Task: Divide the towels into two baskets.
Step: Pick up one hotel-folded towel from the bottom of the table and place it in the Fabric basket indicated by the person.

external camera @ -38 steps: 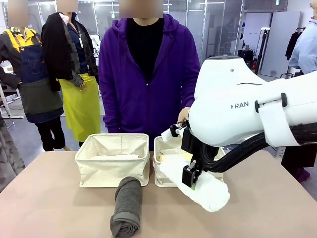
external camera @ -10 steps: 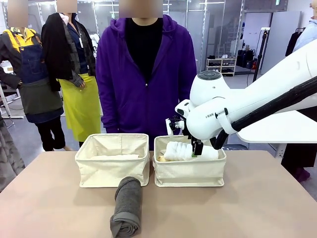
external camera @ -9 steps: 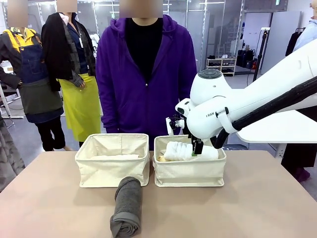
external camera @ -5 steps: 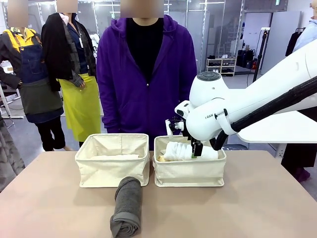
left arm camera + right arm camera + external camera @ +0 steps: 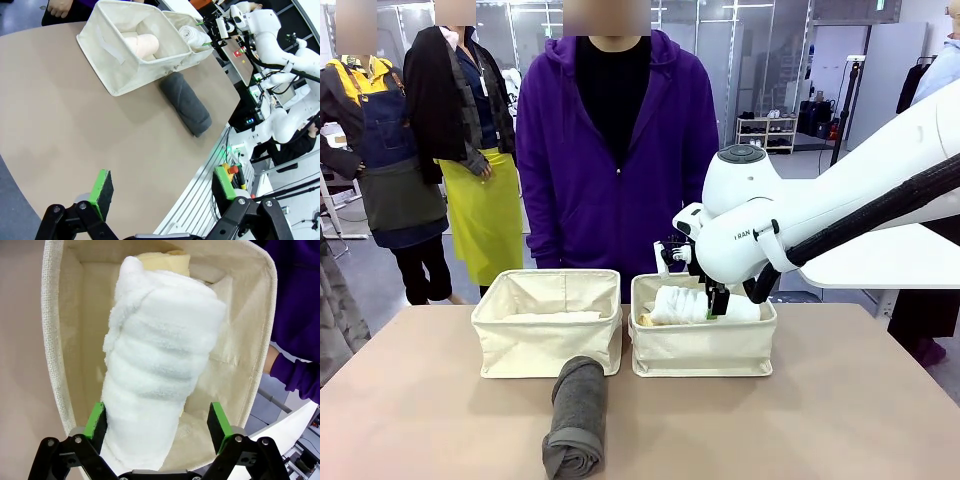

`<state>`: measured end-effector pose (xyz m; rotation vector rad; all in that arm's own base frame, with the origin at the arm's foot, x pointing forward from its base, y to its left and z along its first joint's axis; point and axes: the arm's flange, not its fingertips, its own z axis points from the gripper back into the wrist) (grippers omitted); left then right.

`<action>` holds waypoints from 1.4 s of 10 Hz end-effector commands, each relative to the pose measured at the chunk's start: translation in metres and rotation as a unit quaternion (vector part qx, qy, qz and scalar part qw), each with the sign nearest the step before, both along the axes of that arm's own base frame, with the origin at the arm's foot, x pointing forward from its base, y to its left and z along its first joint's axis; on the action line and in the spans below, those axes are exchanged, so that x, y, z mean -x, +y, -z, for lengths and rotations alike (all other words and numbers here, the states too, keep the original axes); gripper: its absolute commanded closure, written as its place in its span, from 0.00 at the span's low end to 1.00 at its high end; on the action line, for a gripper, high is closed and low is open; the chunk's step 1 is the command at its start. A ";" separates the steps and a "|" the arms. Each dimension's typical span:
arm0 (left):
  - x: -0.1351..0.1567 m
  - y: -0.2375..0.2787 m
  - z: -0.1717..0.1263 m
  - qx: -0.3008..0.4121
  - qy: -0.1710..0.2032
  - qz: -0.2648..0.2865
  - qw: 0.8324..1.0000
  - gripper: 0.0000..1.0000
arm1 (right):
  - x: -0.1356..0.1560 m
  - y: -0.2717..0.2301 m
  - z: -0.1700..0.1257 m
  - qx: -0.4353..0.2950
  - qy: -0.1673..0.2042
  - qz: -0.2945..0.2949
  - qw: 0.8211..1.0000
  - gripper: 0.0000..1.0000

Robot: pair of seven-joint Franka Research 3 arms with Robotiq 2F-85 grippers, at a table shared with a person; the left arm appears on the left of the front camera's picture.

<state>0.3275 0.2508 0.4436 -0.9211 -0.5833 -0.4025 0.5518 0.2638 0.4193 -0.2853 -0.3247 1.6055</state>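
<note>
A white towel (image 5: pixel 682 305) lies in the right basket (image 5: pixel 700 352), on top of a pale yellow towel (image 5: pixel 164 260). My right gripper (image 5: pixel 716 301) hangs over that basket, open, its pads (image 5: pixel 96 419) on either side of the white towel's (image 5: pixel 157 370) near end. The left basket (image 5: pixel 545 345) holds a pale peach towel (image 5: pixel 143 44). On the table in front of the baskets lies a dark grey towel (image 5: pixel 577 415). My left gripper (image 5: pixel 162 187) is open over the table's near edge, far from the grey towel (image 5: pixel 187 102), with nothing between its fingers.
A person in a purple hoodie (image 5: pixel 615 150) stands right behind the baskets, one sleeve and hand (image 5: pixel 275 362) close to the right basket's far rim. Bare tabletop (image 5: pixel 840 420) stretches to both sides of the grey towel.
Earlier my right gripper held the white towel in front of the right basket; the towel now lies inside it and the gripper is open. Over the last second nothing visibly moved.
</note>
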 end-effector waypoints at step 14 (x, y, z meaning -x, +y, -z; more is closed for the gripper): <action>0.003 0.000 -0.005 0.005 0.002 -0.006 1.000 0.00 | 0.178 -0.285 -0.094 -0.383 0.204 0.311 0.845 0.00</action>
